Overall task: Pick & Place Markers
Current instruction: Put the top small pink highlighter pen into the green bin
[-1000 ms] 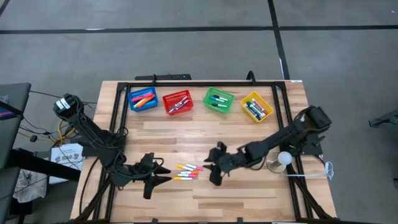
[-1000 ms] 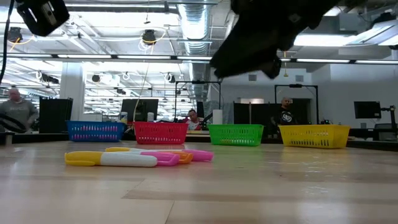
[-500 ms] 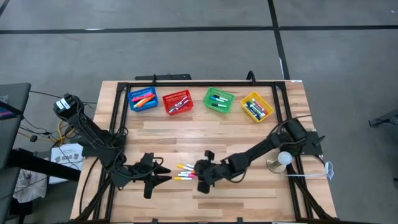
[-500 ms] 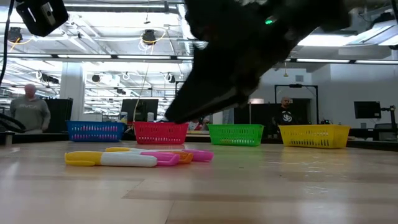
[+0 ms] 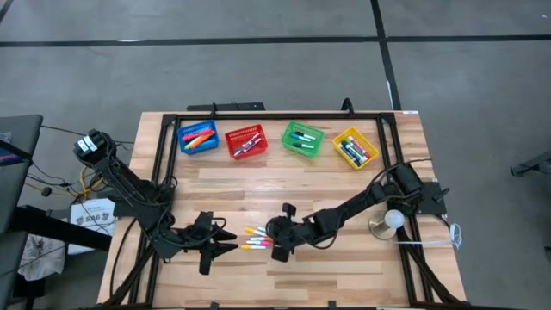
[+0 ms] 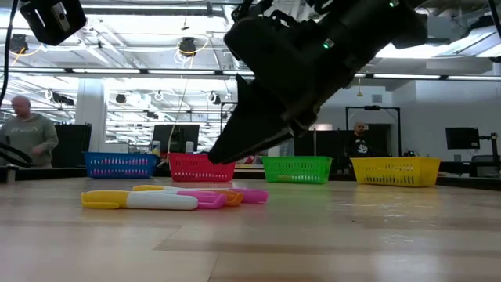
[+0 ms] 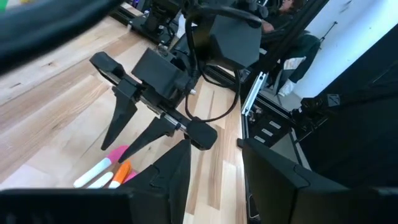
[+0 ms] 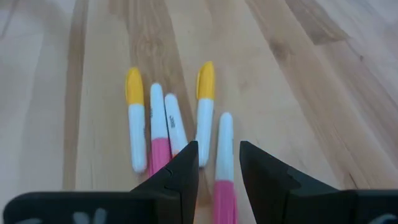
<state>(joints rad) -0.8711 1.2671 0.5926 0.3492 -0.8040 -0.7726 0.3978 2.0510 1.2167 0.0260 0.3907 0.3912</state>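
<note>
R gripper open over slim white-bodied markers.

Bright even overhead strip lighting; soft shadows; right wrist view blurred close-up

Wooden counter bearing a cluster of markers just beside the right end effector; blue, red, green and yellow baskets well beyond it.
</note>
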